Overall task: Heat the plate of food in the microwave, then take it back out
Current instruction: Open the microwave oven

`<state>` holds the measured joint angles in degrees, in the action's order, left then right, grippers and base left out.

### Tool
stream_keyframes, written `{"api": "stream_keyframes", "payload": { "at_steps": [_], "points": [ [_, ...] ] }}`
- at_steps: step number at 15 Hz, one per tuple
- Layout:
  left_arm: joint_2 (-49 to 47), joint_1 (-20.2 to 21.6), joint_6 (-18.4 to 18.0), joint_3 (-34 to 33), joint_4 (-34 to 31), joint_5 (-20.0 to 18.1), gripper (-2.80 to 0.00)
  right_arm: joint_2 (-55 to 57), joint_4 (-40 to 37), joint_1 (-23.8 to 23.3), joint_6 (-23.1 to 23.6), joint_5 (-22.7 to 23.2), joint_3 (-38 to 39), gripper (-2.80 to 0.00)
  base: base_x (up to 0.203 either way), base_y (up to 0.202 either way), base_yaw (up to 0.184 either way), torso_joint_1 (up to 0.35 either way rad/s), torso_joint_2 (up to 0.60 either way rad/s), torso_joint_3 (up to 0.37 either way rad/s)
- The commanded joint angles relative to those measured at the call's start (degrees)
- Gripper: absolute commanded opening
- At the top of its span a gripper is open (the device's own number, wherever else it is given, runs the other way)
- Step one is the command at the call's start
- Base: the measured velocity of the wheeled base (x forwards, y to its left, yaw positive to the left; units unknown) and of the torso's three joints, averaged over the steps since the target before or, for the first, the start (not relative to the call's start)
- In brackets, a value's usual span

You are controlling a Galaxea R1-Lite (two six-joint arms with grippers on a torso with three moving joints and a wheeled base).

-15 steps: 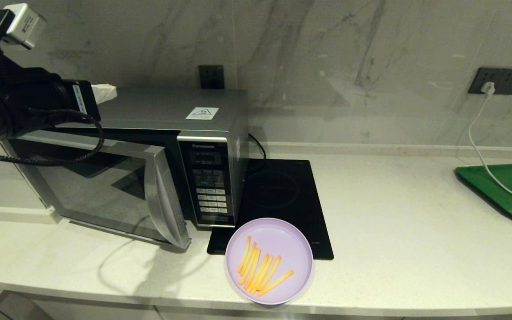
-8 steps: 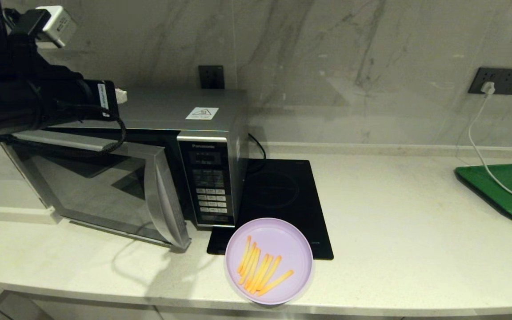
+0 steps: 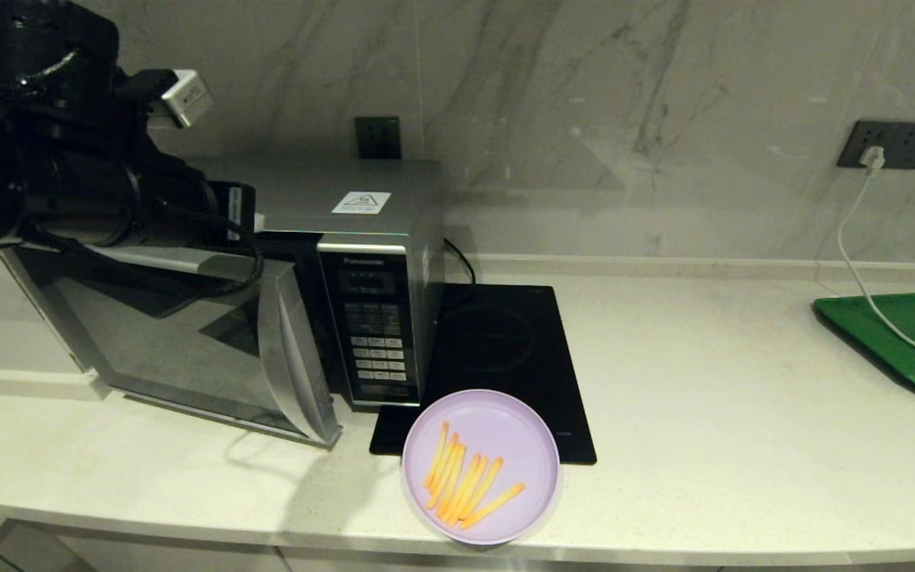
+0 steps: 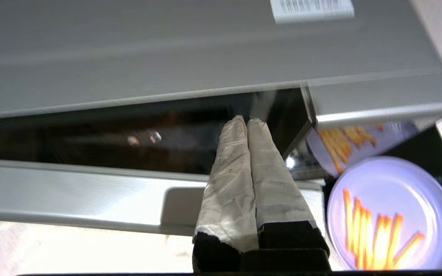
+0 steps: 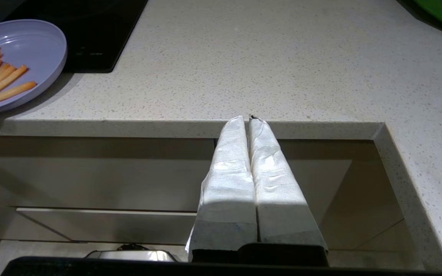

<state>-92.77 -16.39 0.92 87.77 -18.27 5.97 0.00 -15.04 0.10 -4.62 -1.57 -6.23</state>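
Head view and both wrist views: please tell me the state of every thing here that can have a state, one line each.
microwave: door partly open.
plate of food: on the counter near its front edge, fries on it, not held.
left hand: shut, empty, above the gap over the door.
right hand: shut, empty, parked in front of the counter edge.
white plug: plugged into the wall socket.

Surface (image 3: 704,413): pale speckled stone, running along a marble wall. Resting on it, from the robot's left: microwave (image 3: 362,238), door ajar; black induction hob (image 3: 505,349) just beside the microwave, against its right side; plate of food (image 3: 480,466) at the front edge, its rear rim overlapping the hob's front corner. Green tray (image 3: 910,342) well apart at far right, a white cable (image 3: 862,278) trailing across it.
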Motion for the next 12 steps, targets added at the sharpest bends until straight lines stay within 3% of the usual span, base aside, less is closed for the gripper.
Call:
{"api": "stream_keyframes", "payload": {
  "at_steps": [1, 12],
  "points": [
    [-1.7, -0.5, 0.8, 1.5, -2.2, 0.2, -2.8, 0.0, -0.1, 0.1, 0.0, 0.0, 0.0, -2.8, 0.0, 0.0, 0.0, 0.0, 0.0, 0.0],
    [-1.4, -0.5, 2.5, 1.1, -6.0, 2.1, -2.8, 0.0, -0.1, 0.0, 0.0, 0.0, 0.0, -2.8, 0.0, 0.0, 0.0, 0.0, 0.0, 0.0]
  ]
}}
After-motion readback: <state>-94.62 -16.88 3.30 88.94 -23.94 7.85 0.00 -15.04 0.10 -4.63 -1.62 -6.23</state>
